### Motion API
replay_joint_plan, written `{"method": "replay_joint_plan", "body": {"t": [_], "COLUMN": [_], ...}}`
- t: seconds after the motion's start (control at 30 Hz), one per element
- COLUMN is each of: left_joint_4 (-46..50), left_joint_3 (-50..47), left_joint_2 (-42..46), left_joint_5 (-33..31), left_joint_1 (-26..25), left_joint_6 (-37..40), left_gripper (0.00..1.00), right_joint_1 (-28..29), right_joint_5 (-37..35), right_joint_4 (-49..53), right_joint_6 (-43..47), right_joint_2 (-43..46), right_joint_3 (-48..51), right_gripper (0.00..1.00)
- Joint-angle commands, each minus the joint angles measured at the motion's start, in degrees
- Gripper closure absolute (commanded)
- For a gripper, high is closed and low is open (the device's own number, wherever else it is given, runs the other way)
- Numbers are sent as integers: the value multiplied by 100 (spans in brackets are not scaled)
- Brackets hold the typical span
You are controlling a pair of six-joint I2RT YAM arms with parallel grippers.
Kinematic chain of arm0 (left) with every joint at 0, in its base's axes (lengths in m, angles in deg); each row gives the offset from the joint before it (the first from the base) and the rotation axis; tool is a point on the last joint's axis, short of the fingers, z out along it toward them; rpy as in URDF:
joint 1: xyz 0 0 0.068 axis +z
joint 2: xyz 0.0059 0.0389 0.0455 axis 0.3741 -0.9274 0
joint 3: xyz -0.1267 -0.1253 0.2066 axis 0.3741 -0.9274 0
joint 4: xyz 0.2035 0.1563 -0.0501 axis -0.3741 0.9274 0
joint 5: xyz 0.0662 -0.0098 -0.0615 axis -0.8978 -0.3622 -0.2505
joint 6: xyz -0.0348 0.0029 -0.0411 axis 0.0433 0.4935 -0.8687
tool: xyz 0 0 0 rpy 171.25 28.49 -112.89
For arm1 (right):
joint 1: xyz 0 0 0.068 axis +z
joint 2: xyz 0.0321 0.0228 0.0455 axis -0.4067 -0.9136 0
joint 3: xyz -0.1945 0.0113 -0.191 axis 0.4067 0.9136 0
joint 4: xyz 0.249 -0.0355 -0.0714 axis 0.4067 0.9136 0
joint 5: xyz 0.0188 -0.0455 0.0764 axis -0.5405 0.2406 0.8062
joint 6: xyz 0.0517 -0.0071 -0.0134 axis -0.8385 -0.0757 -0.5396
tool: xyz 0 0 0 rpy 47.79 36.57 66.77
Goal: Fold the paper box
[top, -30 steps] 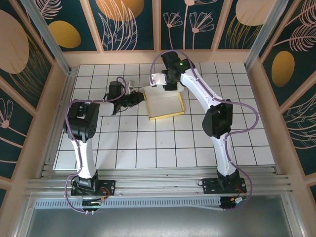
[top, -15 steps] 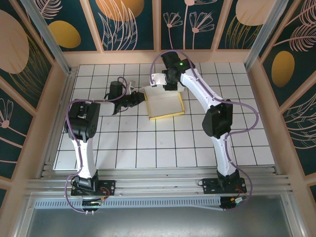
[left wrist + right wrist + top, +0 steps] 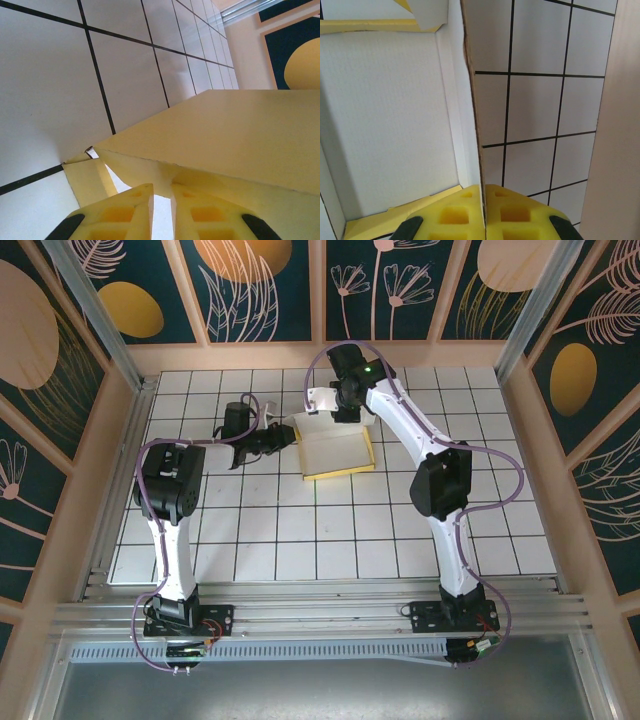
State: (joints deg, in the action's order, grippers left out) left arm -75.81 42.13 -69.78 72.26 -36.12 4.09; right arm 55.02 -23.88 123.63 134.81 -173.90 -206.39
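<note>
Two sets of jaws tend the paper box (image 3: 335, 448), far-centre on the surface (image 3: 400, 530). The right jaws clamp its far wall; the left jaws stand narrowly apart at its left flap. The card is likely light and crease-prone, so grip near the folds.

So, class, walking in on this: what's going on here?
Two robot arms are folding a paper box on a tiled table. The right gripper is pinched shut on one upright wall. The left gripper, jaws slightly apart, is at the box's left side by a loose corner flap.
</note>
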Motion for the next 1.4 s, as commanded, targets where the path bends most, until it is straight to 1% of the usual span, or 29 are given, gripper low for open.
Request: {"method": "replay_joint_plan", "body": {"t": [0.0,0.17,0.27,0.43,0.53,0.63,0.67,0.77,0.83,0.93,1.0,1.1,1.17,1.2,1.33,1.37], "left_joint_4": [186,146,226,107,90,176,173,271,240,483,683,974,1072,1096,980,1015], "left_joint_3": [-206,-419,-478,-636,-988,-1475,-1601,-1922,-2120,-2017,-1783,-1306,-763,-547,75,156], "left_joint_2": [-171,-56,-2,244,775,1449,1648,2255,2694,2872,2767,2363,1917,1706,965,826], "left_joint_5": [394,359,239,91,-332,-958,-1148,-1802,-2355,-2897,-3065,-3069,-2789,-2618,-1519,-1375], "left_joint_1": [-281,-281,-280,-278,-281,-275,-281,-279,-266,-186,-101,1,12,17,17,10], "left_joint_6": [151,162,230,323,606,979,1048,1179,1078,824,542,315,359,353,228,198], "left_gripper": [83,83,83,83,79,70,69,72,81,92,94,93,93,93,92,92], "right_joint_1": [141,148,158,185,176,142,138,136,149,167,167,149,141,140,132,132], "right_joint_5": [289,164,142,40,-95,-180,-190,-243,-240,-256,-272,-248,-212,-174,-146,-146], "right_joint_4": [-361,-514,-754,-1496,-1834,-1873,-1889,-1937,-1964,-2129,-2300,-2347,-2222,-2126,-1855,-1835], "right_joint_6": [-241,-244,-198,105,231,204,223,288,292,359,431,563,583,567,495,495], "right_joint_2": [87,271,489,1056,1247,1278,1284,1302,1319,1441,1550,1605,1549,1498,1321,1293], "right_joint_3": [164,496,869,1955,2300,2204,2184,2186,2223,2488,2694,2762,2636,2504,2167,2128], "right_gripper": [100,100,100,100,100,100,100,100,100,100,100,100,100,100,100,100]}}
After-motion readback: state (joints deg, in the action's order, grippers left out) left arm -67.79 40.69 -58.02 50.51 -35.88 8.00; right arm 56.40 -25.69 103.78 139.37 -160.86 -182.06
